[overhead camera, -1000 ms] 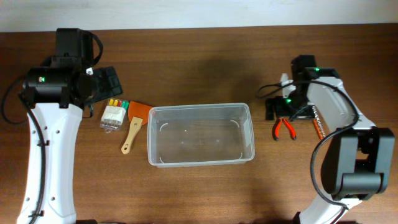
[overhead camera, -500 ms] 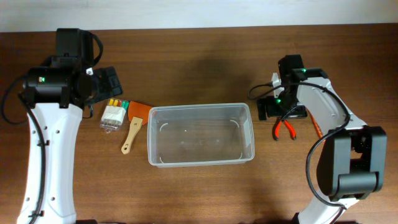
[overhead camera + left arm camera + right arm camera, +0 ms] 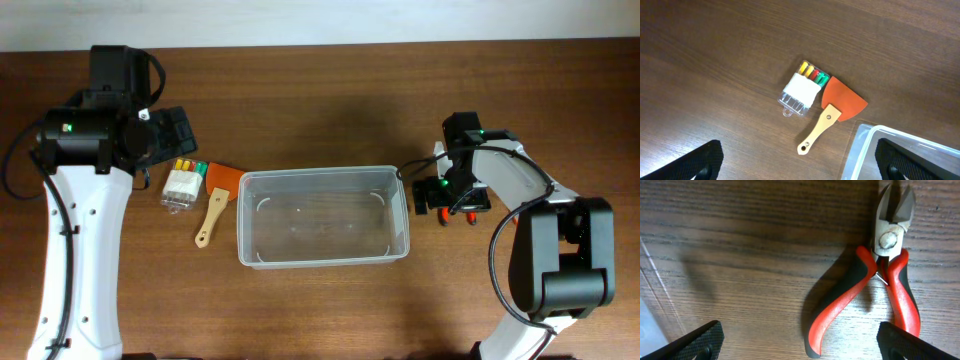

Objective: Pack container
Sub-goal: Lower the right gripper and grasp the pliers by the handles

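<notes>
**Right arm has closed in over the pliers; nothing is packed yet.**
Within the last second the right fingers [image 3: 702,336], spread apart and empty, came down over the red-and-black-handled cutting pliers [image 3: 860,272] on the wooden table [image 3: 320,90]. The pliers lie just right of the clear rectangular plastic container [image 3: 320,225], which sits empty mid-table. A grasp looks next. The left fingers [image 3: 702,157], also spread and empty, have not moved.

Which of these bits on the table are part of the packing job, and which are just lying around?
For the job: container; red pliers; orange scraper; case of coloured bits, likely to be packed.
Just lying about: nothing certain; only the wooden table beneath them.
</notes>
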You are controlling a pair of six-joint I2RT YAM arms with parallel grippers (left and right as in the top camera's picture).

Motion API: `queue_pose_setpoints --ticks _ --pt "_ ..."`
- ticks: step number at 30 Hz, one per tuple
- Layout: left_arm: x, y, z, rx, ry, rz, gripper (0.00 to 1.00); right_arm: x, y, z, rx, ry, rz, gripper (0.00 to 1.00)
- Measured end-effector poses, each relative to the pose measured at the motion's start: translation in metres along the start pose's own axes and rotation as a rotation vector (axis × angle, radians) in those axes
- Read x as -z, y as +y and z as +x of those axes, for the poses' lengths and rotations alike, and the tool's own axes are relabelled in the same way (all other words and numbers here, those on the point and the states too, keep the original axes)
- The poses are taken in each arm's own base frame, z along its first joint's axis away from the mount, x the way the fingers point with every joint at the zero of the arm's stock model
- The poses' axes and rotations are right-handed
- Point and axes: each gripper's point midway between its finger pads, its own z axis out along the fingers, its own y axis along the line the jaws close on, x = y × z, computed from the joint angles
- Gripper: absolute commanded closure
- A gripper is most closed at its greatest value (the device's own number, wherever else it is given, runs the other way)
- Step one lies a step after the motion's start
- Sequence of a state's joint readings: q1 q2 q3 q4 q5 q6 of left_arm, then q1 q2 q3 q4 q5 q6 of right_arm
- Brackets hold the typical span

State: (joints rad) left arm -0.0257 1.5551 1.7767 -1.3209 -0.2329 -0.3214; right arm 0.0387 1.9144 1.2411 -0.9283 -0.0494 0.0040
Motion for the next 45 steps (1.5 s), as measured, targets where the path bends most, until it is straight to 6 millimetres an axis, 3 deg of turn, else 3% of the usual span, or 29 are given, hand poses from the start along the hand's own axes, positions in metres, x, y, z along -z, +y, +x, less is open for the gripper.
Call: queue_pose_setpoints --ticks 11,22,26,29,33,37,45 --pt "0.000 0.000 0.001 0.000 0.004 -0.001 0.01 0.000 0.000 -0.015 -0.019 -0.061 -0.001 0.01" --pt "0.000 0.000 0.001 -0.001 0.005 -0.002 0.01 -0.013 -0.003 -0.010 -0.025 -0.025 0.011 0.00" --pt "0.000 0.001 0.002 -0.002 0.006 -0.002 0.01 -0.013 -0.004 -0.010 -0.026 -0.026 0.022 0.17" --pt "0.000 0.001 0.002 -0.002 0.007 -0.002 0.01 -0.014 -0.006 -0.010 -0.031 -0.024 0.035 0.35" --pt "0.000 0.001 0.002 -0.002 0.007 -0.002 0.01 -0.014 -0.007 -0.010 -0.037 -0.024 0.037 0.41" --pt "0.000 0.001 0.002 -0.002 0.007 -0.002 0.01 -0.014 -0.007 -0.010 -0.035 -0.024 0.036 0.59" --pt "0.000 0.001 0.002 -0.002 0.007 -0.002 0.01 -0.014 -0.006 -0.010 -0.043 -0.023 0.031 0.74"
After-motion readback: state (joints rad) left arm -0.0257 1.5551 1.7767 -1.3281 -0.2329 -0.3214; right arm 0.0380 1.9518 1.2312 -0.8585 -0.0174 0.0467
